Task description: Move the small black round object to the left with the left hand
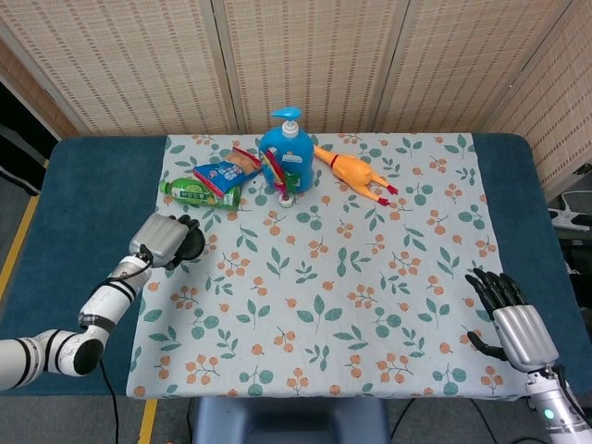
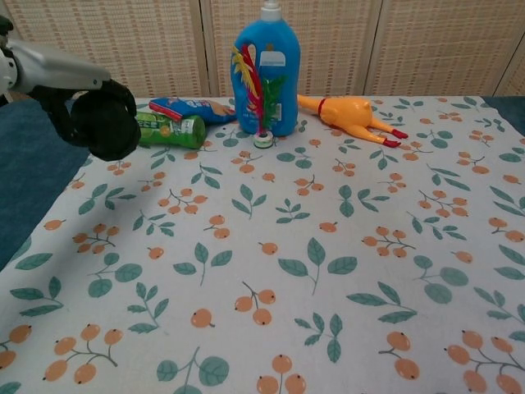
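A cloth [image 1: 370, 277] is spread on the table [image 1: 83, 203]. At its far edge a pump bottle [image 1: 283, 153] is placed, with a shuttlecock [image 1: 282, 185] just before it. A rubber chicken [image 1: 351, 171] is laid to its right. To its left, a snack bag [image 1: 222, 172] is laid behind a lying bottle [image 1: 199, 192].

Bright, even light from overhead; soft shadows sit under the bottle [image 2: 267, 70], both views are sharp, with no glare.

Blue bottle [image 2: 267, 70], yellow chicken [image 2: 349, 113], leaf-and-orange-fruit patterned white cloth [image 2: 328, 246].
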Controlling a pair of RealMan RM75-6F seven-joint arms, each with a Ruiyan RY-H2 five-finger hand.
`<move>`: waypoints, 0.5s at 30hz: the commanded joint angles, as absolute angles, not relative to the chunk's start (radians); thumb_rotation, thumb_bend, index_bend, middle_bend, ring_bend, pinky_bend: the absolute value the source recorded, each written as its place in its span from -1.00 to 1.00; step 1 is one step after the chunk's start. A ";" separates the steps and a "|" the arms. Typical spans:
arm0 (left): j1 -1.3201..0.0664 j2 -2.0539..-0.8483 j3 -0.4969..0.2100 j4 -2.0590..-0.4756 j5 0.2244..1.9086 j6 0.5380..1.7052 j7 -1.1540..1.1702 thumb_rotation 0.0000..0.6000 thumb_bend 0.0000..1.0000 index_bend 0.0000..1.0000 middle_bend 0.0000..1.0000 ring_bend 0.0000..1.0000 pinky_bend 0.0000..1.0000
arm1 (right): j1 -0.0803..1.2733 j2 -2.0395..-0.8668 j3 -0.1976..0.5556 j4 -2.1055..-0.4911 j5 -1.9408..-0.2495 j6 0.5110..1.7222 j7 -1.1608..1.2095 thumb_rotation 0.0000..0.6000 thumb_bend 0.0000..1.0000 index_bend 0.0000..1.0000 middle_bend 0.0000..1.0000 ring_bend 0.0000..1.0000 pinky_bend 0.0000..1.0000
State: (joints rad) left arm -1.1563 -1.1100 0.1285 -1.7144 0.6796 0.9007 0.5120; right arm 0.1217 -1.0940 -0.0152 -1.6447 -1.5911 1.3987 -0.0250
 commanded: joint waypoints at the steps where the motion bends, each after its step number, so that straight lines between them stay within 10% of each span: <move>1: -1.137 -0.863 0.031 -2.056 0.715 1.013 0.493 1.00 0.48 0.48 0.58 0.27 0.72 | 0.120 -1.093 -0.017 -1.646 -1.595 1.403 -0.024 1.00 -0.64 -1.00 -1.00 -1.00 -1.00; 5: -1.130 -0.860 0.040 -2.059 0.718 0.950 0.489 1.00 0.48 0.48 0.58 0.26 0.71 | 0.120 -1.096 -0.017 -1.645 -1.596 1.402 -0.030 1.00 -0.64 -1.00 -1.00 -1.00 -1.00; 9: -1.147 -1.103 0.158 -1.777 0.576 0.705 0.551 1.00 0.47 0.48 0.57 0.27 0.70 | 0.125 -1.101 -0.022 -1.646 -1.602 1.391 -0.037 1.00 -0.64 -1.00 -1.00 -1.00 -1.00; 15: -1.119 -1.065 0.131 -1.784 0.616 0.773 0.512 1.00 0.47 0.48 0.57 0.27 0.70 | 0.127 -1.103 -0.022 -1.640 -1.597 1.385 -0.049 1.00 -0.64 -1.00 -1.00 -1.00 -1.00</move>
